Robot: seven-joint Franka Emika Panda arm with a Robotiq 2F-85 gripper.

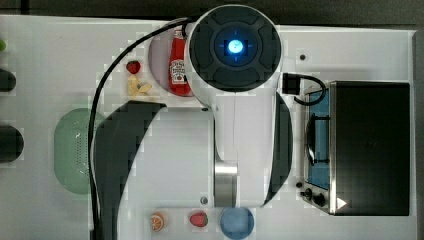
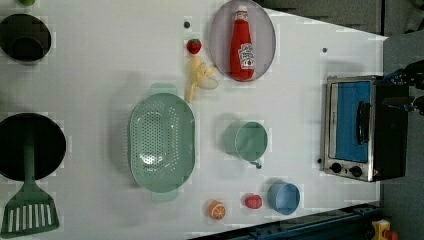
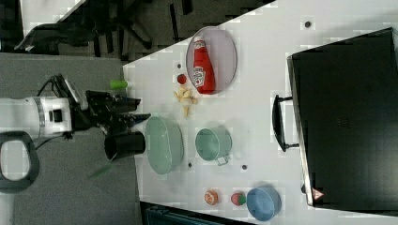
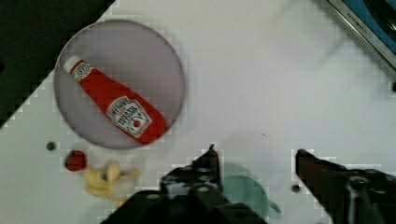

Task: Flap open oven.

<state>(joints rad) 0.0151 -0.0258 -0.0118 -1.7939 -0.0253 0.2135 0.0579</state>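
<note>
From my seat the left view runs like this: spatula (image 2: 29, 210) far off to the oven's left, then the green colander (image 2: 161, 141), then the ketchup bottle (image 2: 242, 44) on its plate (image 2: 218, 35) and the green mug (image 2: 248, 141), all well apart from the oven (image 2: 361, 128), which sits at the table's right end with its door closed. My claw (image 4: 254, 156) hangs spread wide above the mug, gripping nothing.
</note>
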